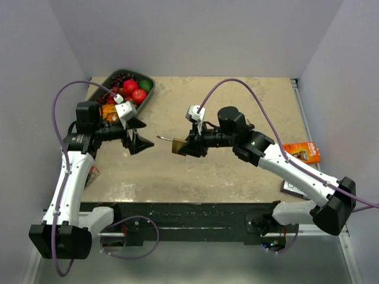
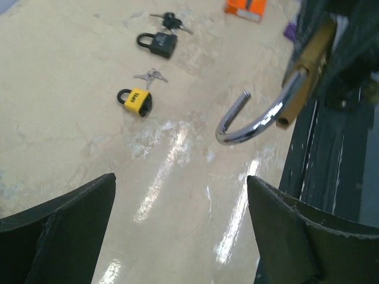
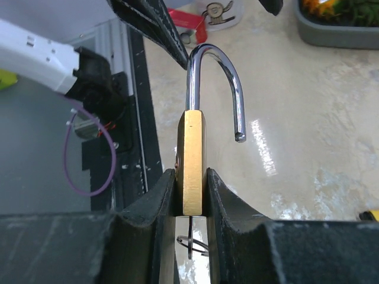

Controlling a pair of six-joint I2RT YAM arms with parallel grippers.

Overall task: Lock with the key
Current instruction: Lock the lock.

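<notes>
Padlock (image 1: 176, 146), brass, is clamped in the right gripper (image 1: 188, 145) above the bench (image 1: 249, 100). Its long axis lies level, with the open shackle (image 2: 251, 124) aimed at the nearby left gripper (image 1: 144, 135), which is spread wide and empty.

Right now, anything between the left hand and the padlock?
Nothing: the gap from left hand to padlock is open air in the left wrist view.

Gold padlock (image 3: 192, 163) — silver shackle (image 3: 191, 83)
</notes>
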